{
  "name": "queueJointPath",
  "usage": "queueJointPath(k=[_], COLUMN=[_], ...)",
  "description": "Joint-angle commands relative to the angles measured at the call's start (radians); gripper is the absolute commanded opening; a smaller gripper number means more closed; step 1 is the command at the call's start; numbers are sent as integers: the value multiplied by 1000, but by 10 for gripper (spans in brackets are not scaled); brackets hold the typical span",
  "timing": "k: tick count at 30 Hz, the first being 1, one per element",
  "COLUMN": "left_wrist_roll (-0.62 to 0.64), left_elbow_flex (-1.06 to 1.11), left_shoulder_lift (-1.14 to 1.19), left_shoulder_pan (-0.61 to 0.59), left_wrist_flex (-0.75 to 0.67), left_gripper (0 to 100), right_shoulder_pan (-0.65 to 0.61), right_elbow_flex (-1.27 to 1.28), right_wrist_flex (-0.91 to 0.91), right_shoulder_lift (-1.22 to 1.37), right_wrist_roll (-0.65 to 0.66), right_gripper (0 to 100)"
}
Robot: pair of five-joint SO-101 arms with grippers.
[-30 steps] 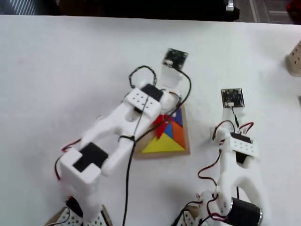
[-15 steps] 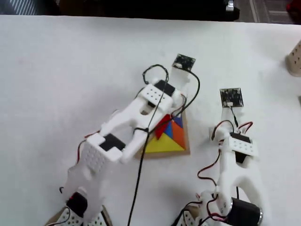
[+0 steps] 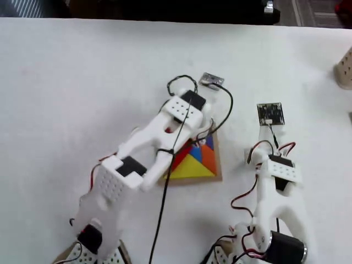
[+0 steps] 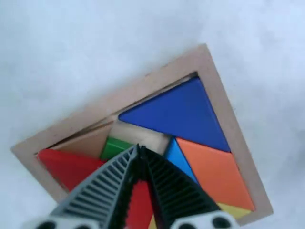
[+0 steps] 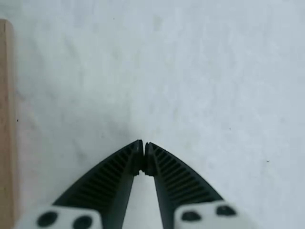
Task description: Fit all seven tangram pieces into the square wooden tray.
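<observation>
Square wooden tray [image 3: 193,179] mid-table, part-hidden by left arm [image 3: 157,143], holding flat blue triangle [image 4: 176,112] and orange piece [image 4: 214,171]; left gripper [image 4: 140,153] above, ribbed jaws closed, empty; right gripper [image 5: 143,147] nearby, likewise closed.

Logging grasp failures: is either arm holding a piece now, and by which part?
Nothing is held. The left gripper is over the tray, jaws shut and empty; the right gripper, also shut, is over the table.
</observation>
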Motion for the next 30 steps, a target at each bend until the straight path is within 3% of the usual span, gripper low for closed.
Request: queueJointPath(k=[1, 15, 22, 30], left_wrist_roll=[40, 34, 34, 34], left_elbow_flex=[-18, -32, 107, 110], left_shoulder_lift=[-12, -113, -120, -122], left_shoulder_pan=[-25, -62, -38, -38], left_wrist_flex=[68, 164, 66, -5], left_gripper=[22, 22, 22, 21], right_shoulder_pan=[-5, -7, -5, -5], right_elbow_flex=[-44, -44, -44, -44], right_wrist_flex=[-12, -12, -12, -12], right_shoulder_lift=[-4, -4, -4, -4], right_wrist_roll=[-8, -8, -8, -8], right_gripper=[17, 17, 17, 17])
